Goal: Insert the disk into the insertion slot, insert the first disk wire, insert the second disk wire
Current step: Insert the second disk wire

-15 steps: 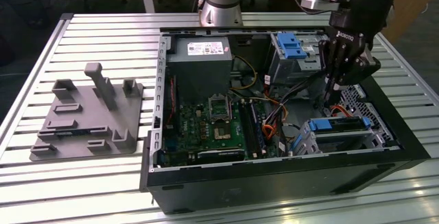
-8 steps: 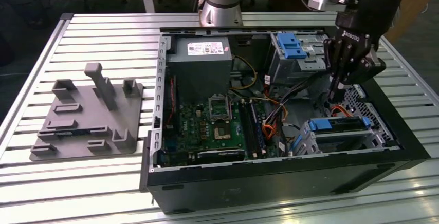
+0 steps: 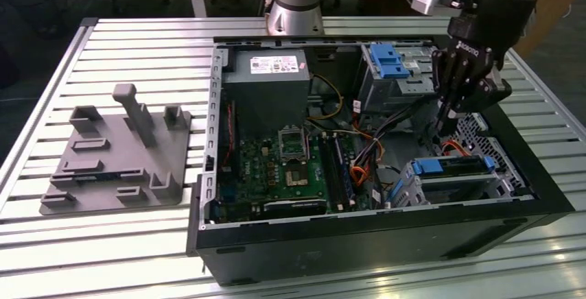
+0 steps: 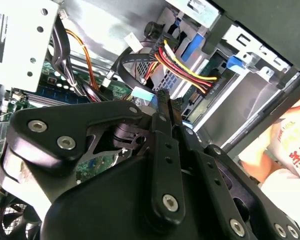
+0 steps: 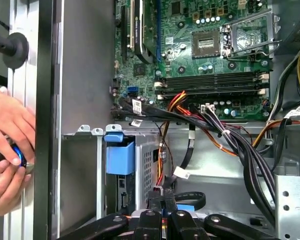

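The disk (image 3: 453, 166), edged in bright blue, lies inside the low silver insertion slot (image 3: 462, 188) at the case's corner on the exterior view's right. Its blue frame end (image 5: 120, 156) also faces the first wrist view. My black gripper (image 3: 446, 126) hangs inside the case just behind the slot, fingers pointing down. In both wrist views the fingers (image 4: 162, 107) are pressed together at a black disk wire with a light-blue end (image 5: 186, 207). A bundle of red, yellow and black wires (image 4: 186, 66) runs just beyond the fingertips.
The taller cage with a blue latch (image 3: 389, 62) stands behind my gripper, the motherboard (image 3: 293, 169) toward the exterior view's left. A grey fixture (image 3: 119, 155) sits on the table beside the case. A person's hands (image 5: 7, 145) rest outside the case wall.
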